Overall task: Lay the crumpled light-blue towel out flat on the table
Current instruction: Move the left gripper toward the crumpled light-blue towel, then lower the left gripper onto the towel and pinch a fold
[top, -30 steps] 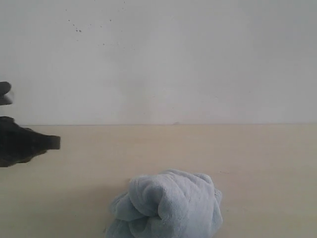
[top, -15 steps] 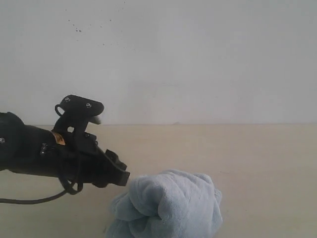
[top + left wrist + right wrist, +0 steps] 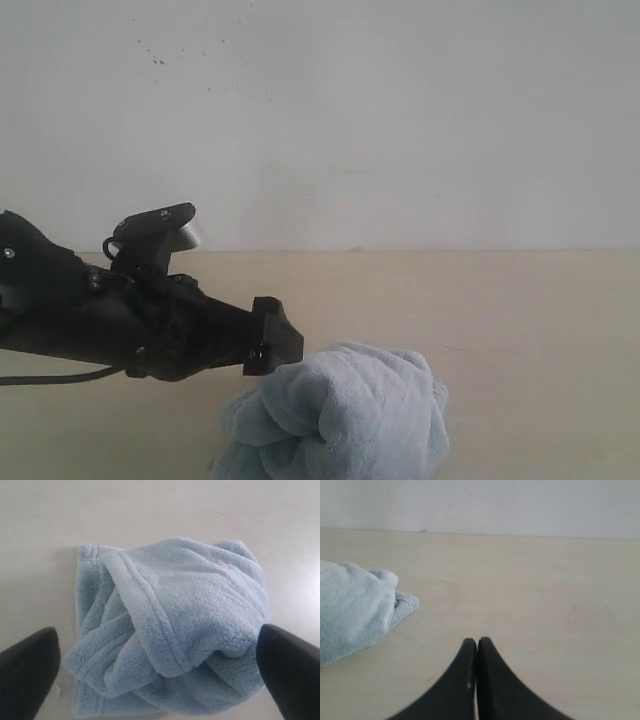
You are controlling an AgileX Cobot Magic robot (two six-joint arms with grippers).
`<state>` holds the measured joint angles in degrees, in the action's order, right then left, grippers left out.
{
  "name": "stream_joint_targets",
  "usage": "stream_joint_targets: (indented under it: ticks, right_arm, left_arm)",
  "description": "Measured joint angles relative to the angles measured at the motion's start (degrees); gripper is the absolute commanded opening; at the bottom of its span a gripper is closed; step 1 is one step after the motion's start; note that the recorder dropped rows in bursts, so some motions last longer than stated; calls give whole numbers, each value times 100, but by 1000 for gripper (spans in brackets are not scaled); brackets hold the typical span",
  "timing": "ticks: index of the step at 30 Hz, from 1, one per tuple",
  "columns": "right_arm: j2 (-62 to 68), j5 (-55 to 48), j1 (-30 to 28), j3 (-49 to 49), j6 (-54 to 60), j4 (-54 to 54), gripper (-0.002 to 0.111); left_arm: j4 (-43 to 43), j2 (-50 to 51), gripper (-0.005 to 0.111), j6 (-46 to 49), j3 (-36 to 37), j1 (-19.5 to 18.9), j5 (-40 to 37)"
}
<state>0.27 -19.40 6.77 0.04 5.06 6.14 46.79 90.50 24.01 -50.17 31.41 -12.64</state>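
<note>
Although the exterior view cuts off its lower folds, the towel (image 3: 340, 410) sits bunched on the desk (image 3: 520, 320), well short of the far edge. The left gripper (image 3: 272, 338) hangs at it, fingers (image 3: 30, 665) wide apart, contact unclear; the right gripper (image 3: 476, 647) is pressed together, empty.

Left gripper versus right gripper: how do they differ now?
The left gripper has its jaws wide open; the right gripper has them shut, tips touching. The left gripper is at the crumpled towel, one finger to each side; the right gripper is over the table, apart from the towel. Both have black fingers and hold nothing.
</note>
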Motion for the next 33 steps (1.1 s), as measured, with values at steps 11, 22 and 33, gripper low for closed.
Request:
stream_joint_targets:
  ticks: [11,22,33]
  right_arm:
    - [0,0,0,0,0,0,0]
    - [0,0,0,0,0,0,0]
    - [0,0,0,0,0,0,0]
  left_arm:
    - [1742,968,100,1972,-491,0,-740]
    - [1985,1270,100,2673,-971,0,-1964]
    - [2269,1270,100,2778,-971,0,-1927]
